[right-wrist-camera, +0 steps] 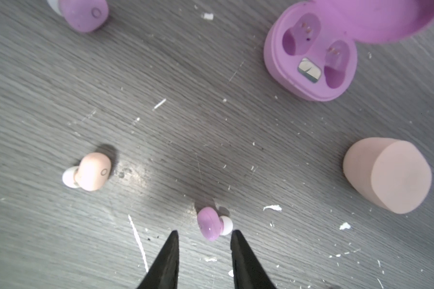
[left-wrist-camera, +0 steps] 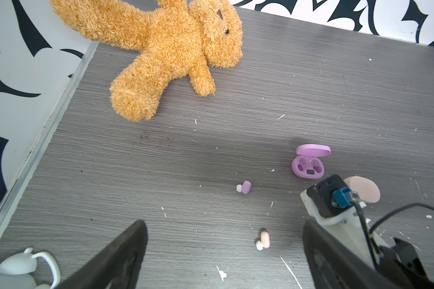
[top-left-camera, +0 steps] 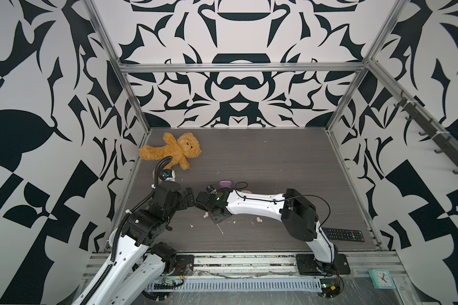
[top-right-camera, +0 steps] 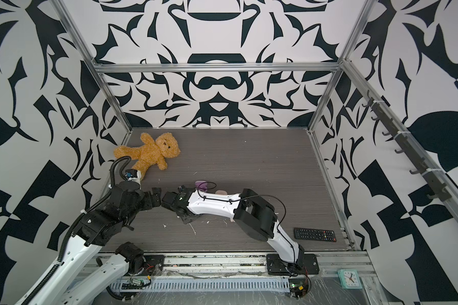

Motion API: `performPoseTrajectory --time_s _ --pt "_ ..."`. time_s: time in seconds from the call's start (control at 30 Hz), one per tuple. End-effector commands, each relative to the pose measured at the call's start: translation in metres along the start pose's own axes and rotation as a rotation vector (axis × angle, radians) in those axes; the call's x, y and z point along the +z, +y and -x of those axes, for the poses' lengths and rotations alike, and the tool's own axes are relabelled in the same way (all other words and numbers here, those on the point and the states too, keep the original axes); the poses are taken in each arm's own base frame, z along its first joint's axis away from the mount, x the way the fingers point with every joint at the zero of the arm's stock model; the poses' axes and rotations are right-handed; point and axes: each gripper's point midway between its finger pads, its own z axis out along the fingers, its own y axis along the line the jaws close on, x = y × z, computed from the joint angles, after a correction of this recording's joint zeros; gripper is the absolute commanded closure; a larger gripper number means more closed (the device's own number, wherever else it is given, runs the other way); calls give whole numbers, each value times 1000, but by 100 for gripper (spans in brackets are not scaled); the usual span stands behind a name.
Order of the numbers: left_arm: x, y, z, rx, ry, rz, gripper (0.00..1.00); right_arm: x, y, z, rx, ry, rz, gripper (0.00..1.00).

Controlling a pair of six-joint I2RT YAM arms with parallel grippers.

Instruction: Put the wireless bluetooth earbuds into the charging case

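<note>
Right claw [right-wrist-camera: 204,234] part-open, empty, just short of a lilac earbud [right-wrist-camera: 210,223]; another lilac earbud [right-wrist-camera: 84,13] is cropped.

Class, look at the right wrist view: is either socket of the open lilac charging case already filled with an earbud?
No. Both sockets of the open lilac charging case are empty, their metal contacts showing, and the lilac earbud lies on the table.

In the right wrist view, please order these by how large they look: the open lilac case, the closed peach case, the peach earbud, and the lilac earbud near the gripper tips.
1. open lilac case, partly cut off by the frame
2. closed peach case
3. peach earbud
4. lilac earbud; similar to the peach one, so this order is unsure
</note>
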Motion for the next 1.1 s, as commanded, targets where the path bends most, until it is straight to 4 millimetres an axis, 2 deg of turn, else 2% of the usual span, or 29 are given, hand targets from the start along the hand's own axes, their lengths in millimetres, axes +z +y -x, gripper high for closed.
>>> performPoseTrajectory --time_s 0.0,1.07 --pt "0 0 -1 -7 1 -1 1 -5 0 5 -13 -12 -15 63" --pt "1 0 -2 -5 8 -1 1 10 0 -1 -10 19 -27 65"
